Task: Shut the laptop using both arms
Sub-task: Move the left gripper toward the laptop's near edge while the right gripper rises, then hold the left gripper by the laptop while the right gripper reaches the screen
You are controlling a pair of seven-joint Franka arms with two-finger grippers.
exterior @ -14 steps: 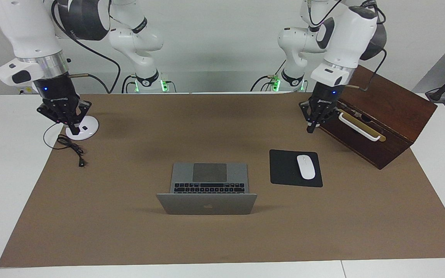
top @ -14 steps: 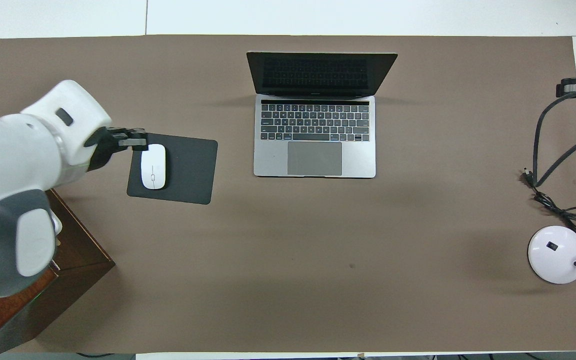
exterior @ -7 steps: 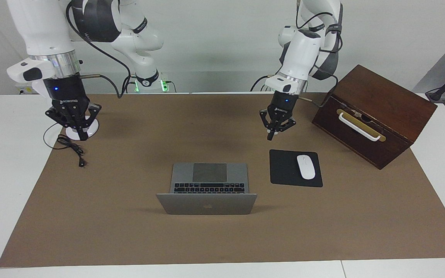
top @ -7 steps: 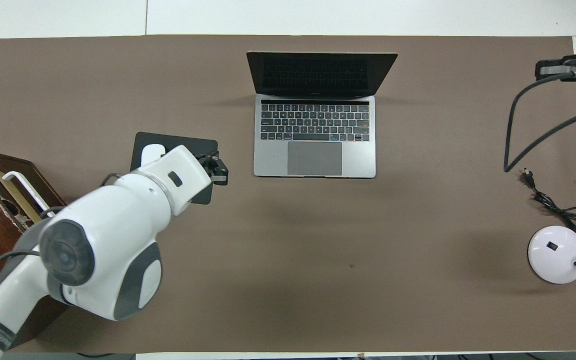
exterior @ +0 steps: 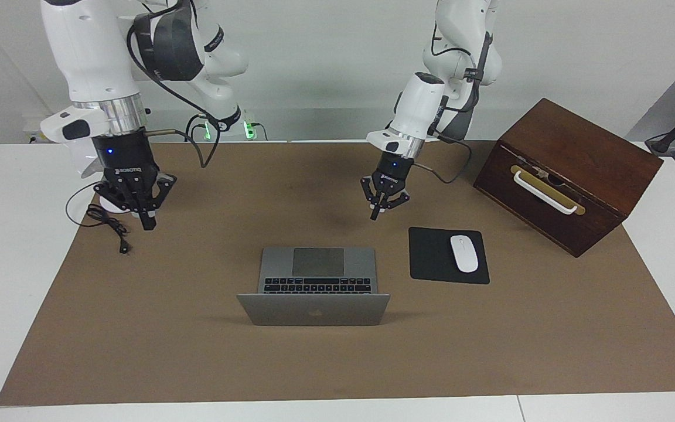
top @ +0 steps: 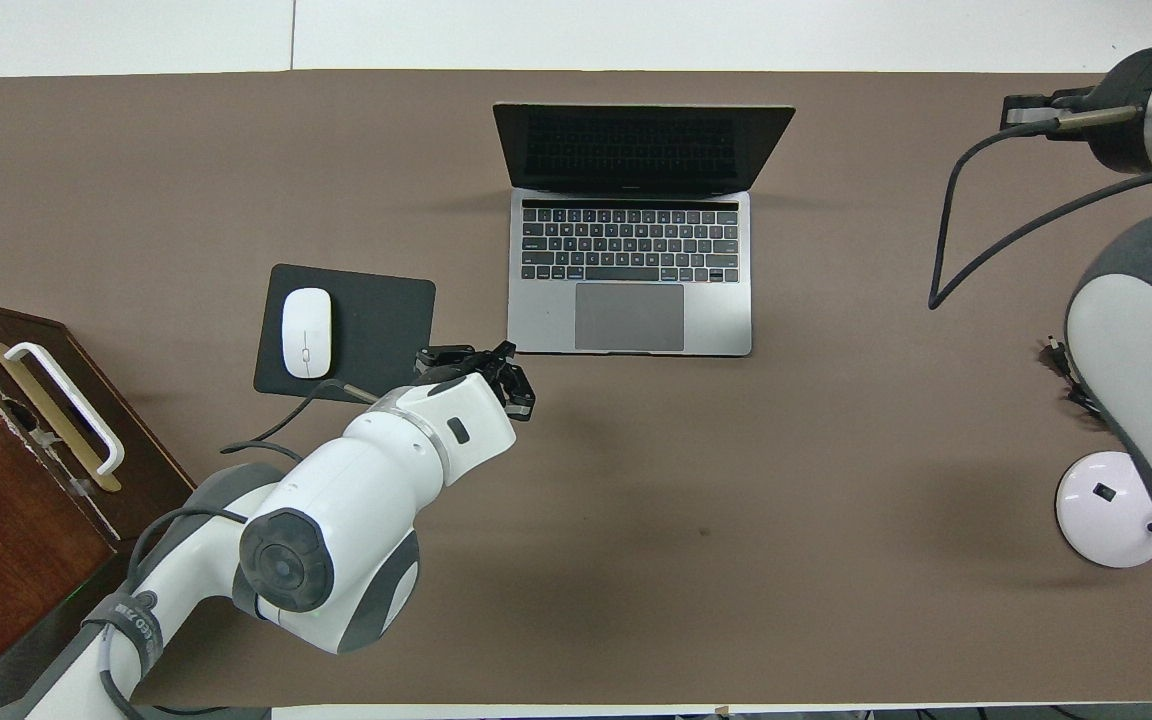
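The open silver-grey laptop (exterior: 316,285) lies apart from both raised, empty black clawed grippers, left (exterior: 375,215) and right (exterior: 148,223), each closed; the right reads "ROBOTIQ".

The laptop (exterior: 317,285) (top: 630,230) stands open mid-mat (exterior: 197,363), its lid at the edge farthest from the robots, with a pad (exterior: 447,255) (top: 346,336) beside it toward the left arm's end of the table, bearing a mouse (exterior: 464,253) (top: 306,332). A box (exterior: 569,174) (top: 6,480) lies nearer the robots than the pad, at that same end. The left gripper (exterior: 379,206) (top: 496,375) hangs over the mat between laptop and robots; the right gripper (exterior: 138,208) hangs over the mat's other end, beside a lamp base (top: 1108,509) and a cable (exterior: 109,225).
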